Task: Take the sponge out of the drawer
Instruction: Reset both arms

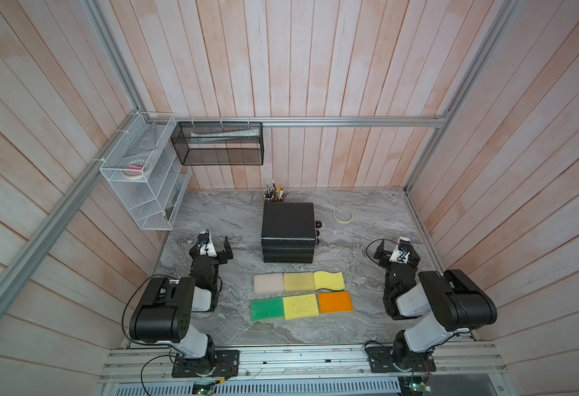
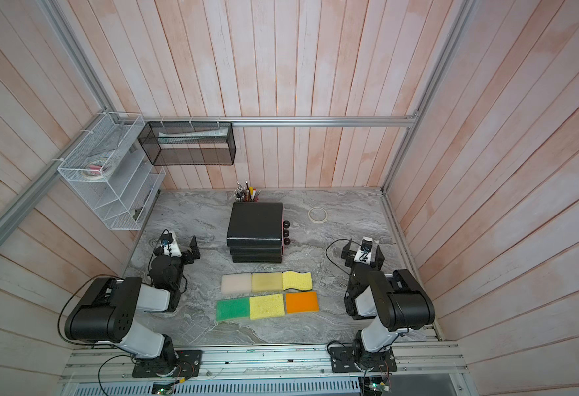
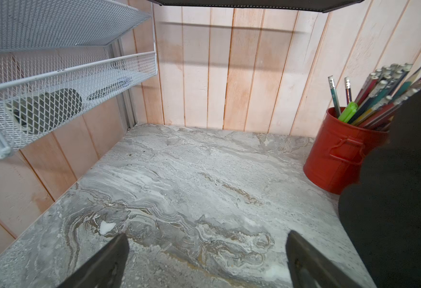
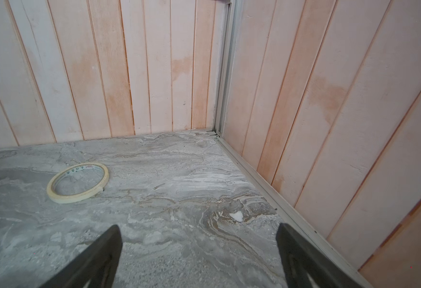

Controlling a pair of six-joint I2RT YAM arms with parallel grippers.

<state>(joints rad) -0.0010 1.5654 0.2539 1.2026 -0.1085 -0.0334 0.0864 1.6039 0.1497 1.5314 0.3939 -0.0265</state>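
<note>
Operator: Drawers first. How do they stand?

Spotter: The black three-drawer chest (image 1: pixel 288 223) sits mid-table toward the far side. Its three fronts look pushed in, and the round black knobs (image 1: pixel 318 225) face right.

Operator: And the sponge?

Spotter: The inside of the chest is hidden, so I cannot tell whether a sponge lies there. Six lie in the open on the grey marble-patterned tabletop (image 1: pixel 360 284), just on the near side of the chest, in two rows of three with edges touching. The far row, left to right, has a pale pink foam sponge (image 1: pixel 268 283), a tan foam sponge (image 1: pixel 298 282) and a wavy-edged yellow sponge (image 1: pixel 329 280). The near row has a green sponge (image 1: pixel 267 309), a square yellow sponge (image 1: pixel 300 306) and an orange sponge (image 1: pixel 336 301).

Operator: Claws?

Spotter: The left gripper (image 3: pixel 207 238) sits low to the left of the chest, its jaws spread wide over bare tabletop, gripping nothing. The right gripper (image 4: pixel 199 227) sits to the right of the chest, well apart from it, equally wide and empty.

Operator: Anything else nearby?

Spotter: A red metal tin of pencils (image 3: pixel 334 159) stands just beyond the chest's far-left corner. A thin roll of cream masking tape (image 4: pixel 79 198) lies flat, farther back and to the left of the right gripper. A white wire shelf (image 1: pixel 144 192) hangs on the left wall, and a black mesh basket (image 1: pixel 219 147) on the far wall.
</note>
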